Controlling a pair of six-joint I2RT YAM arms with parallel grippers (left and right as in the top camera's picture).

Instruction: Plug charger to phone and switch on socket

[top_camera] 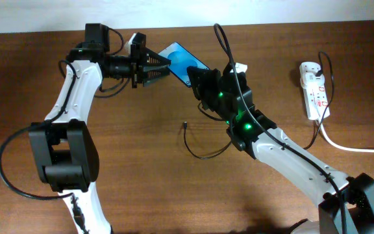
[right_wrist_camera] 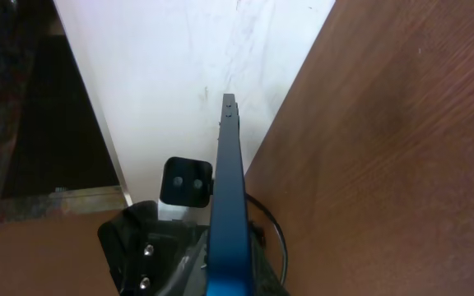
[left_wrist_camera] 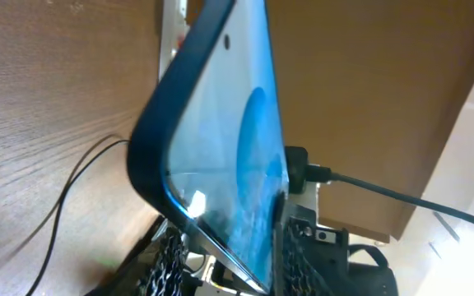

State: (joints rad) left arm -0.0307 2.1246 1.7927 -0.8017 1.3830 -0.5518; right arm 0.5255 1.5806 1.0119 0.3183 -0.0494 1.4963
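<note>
Right hand (top_camera: 199, 79) pinches the phone (top_camera: 184, 60); left hand (top_camera: 164, 67) straddles it, grip unclear. Left should clamp squarely so right can fetch the charger (top_camera: 184, 125).

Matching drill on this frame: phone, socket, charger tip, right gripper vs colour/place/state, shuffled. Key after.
Things:
1. phone
2. socket
3. charger tip
4. right gripper

Descriptions:
A. white, far right on the table
B. shut on the phone's edge
C. blue screen, black edges
D. lying loose mid-table, plugged into nothing

Pairs: 1-C, 2-A, 3-D, 4-B
</note>
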